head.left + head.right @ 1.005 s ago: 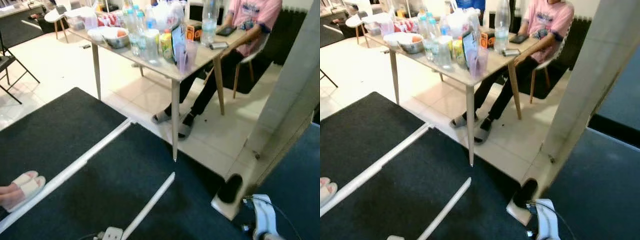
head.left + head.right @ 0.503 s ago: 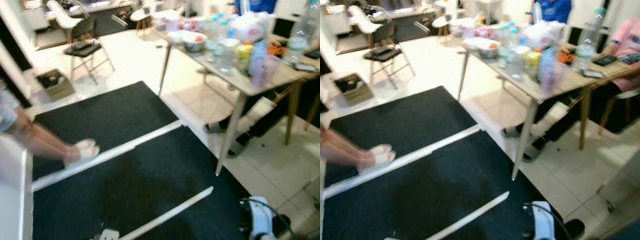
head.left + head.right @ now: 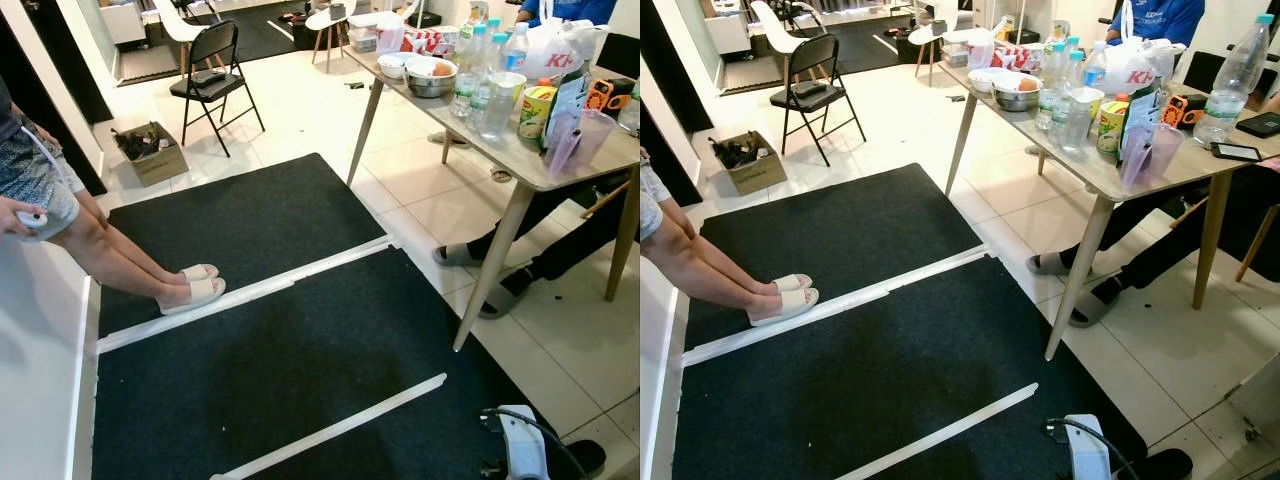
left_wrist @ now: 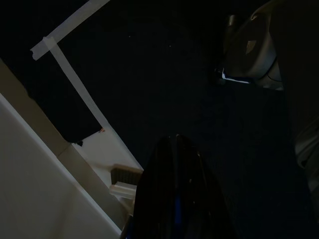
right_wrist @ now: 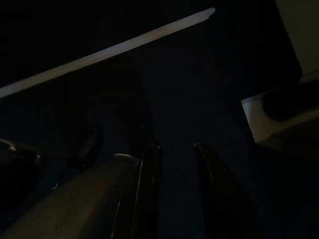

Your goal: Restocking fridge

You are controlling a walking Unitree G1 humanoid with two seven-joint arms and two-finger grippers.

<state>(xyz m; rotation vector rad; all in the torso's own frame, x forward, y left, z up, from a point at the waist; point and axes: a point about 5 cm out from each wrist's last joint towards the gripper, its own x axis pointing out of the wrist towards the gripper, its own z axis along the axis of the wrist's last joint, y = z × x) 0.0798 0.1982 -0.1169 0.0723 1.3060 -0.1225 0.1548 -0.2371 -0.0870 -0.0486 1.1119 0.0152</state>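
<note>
Across the room to our right, a cluttered tabletop [image 3: 1160,165] carries water bottles [image 3: 1061,85], a metal bowl [image 3: 1017,97] and cartons, the likely goods for the fridge, which we cannot see. Our view has swung left over the last second: a folding chair [image 3: 815,85], a cardboard box [image 3: 745,160] and a standing person's legs in white slippers [image 3: 780,297] have come into sight. We judge we are turning, not yet stocking. Both arms hang over the black mat [image 3: 840,370]. Our right gripper [image 5: 174,164] has its fingers narrowly parted and empty; of the left gripper [image 4: 177,199] we cannot tell.
</note>
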